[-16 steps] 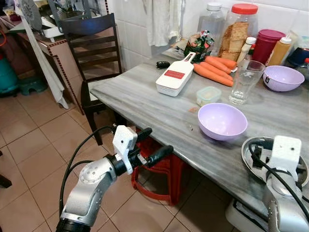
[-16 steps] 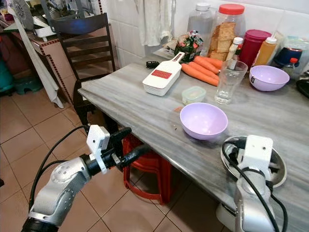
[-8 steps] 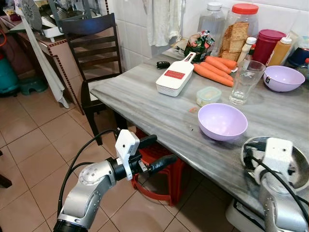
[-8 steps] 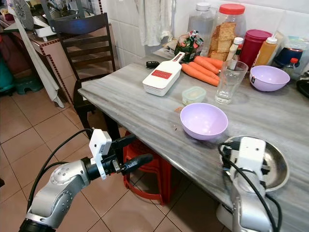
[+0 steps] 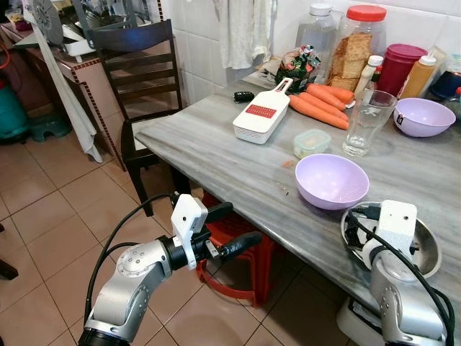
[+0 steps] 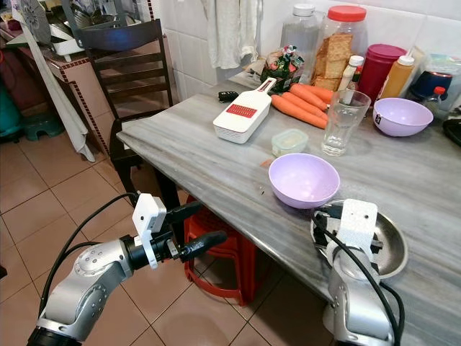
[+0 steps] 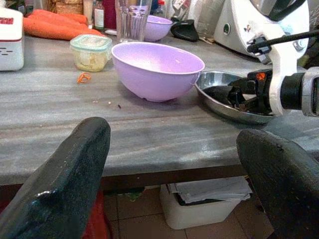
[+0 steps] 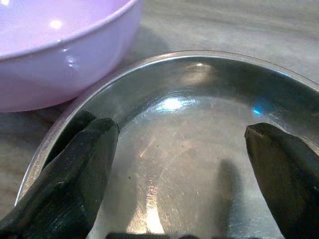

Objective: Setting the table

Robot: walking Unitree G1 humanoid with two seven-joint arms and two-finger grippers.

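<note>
At the lower left of the head view, the left tool (image 5: 229, 229) hangs beside the worktop (image 5: 216, 144) edge, a little higher than the top, its two black fingers spread apart and empty, above a red stool (image 5: 238, 252). At the lower right, the right tool (image 8: 179, 164) sits inside a steel dish (image 6: 385, 245) near the worktop's front edge, fingers spread wide on either side of the dish floor, gripping nothing. Just beyond the dish stands a lilac bowl (image 5: 331, 180), close to its rim. Farther back lie a small lidded tub (image 5: 311, 141), a glass (image 5: 366, 121), a white slicer (image 5: 261, 112), carrots (image 5: 320, 104) and a second lilac bowl (image 5: 421, 115). A dark chair (image 5: 140, 79) stands at the upper left.
</note>
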